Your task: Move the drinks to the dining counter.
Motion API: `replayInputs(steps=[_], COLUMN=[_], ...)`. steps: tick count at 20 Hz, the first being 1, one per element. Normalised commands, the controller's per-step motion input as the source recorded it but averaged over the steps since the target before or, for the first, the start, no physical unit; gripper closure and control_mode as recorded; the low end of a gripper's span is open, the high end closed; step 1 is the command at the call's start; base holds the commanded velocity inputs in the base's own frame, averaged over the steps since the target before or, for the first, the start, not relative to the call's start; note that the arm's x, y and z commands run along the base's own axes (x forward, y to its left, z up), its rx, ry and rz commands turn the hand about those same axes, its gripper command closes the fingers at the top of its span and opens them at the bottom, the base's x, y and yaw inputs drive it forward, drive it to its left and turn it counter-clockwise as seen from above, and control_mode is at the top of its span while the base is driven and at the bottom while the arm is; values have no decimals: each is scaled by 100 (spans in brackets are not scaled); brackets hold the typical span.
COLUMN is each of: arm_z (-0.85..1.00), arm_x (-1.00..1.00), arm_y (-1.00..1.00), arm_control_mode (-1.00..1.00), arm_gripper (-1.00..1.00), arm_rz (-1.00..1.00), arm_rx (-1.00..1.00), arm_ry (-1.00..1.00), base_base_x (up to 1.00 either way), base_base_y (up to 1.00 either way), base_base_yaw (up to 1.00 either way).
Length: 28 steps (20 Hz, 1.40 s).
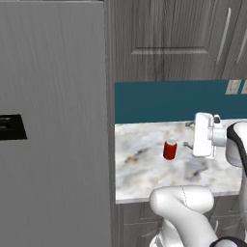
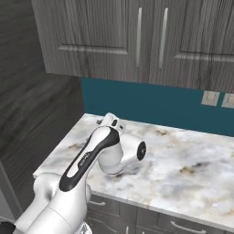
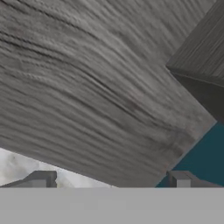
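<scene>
Jaws spread wide and empty, beside soda can [image 1: 170, 150] mid-counter [image 1: 144, 178], well clear of every edge.

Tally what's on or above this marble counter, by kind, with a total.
Red soda can: 1
Wall outlets: 2
Cabinet door handles: 2
Open gripper: 1
Total: 6

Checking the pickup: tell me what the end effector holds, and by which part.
Nothing is held. The end effector stands open with only the grey panel ahead of it, and the red soda can sits apart on the marble counter.
</scene>
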Motion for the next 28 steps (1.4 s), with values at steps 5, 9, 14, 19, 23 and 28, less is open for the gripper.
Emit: replayInputs(steps=[5, 9, 14, 19, 23, 28], arm_z=[-23, -26, -29, -43, -46, -37], arm_x=[34, 36, 28, 24, 14, 6], arm_y=[-17, -23, -32, -37, -11, 1], arm_control_mode=[-100, -100, -100, -100, -100, -100], arm_gripper=[-100, -100, -100, -100, -100, -100], arm_rz=[0, 0, 0, 0, 0, 0], arm_rx=[0, 0, 1, 3, 5, 4], arm_ry=[24, 31, 23, 13, 5, 1], base_base_x=[0, 0, 0, 0, 0, 0], base_base_y=[0, 0, 0, 0, 0, 0], base_base_yaw=[0, 0, 0, 0, 0, 0])
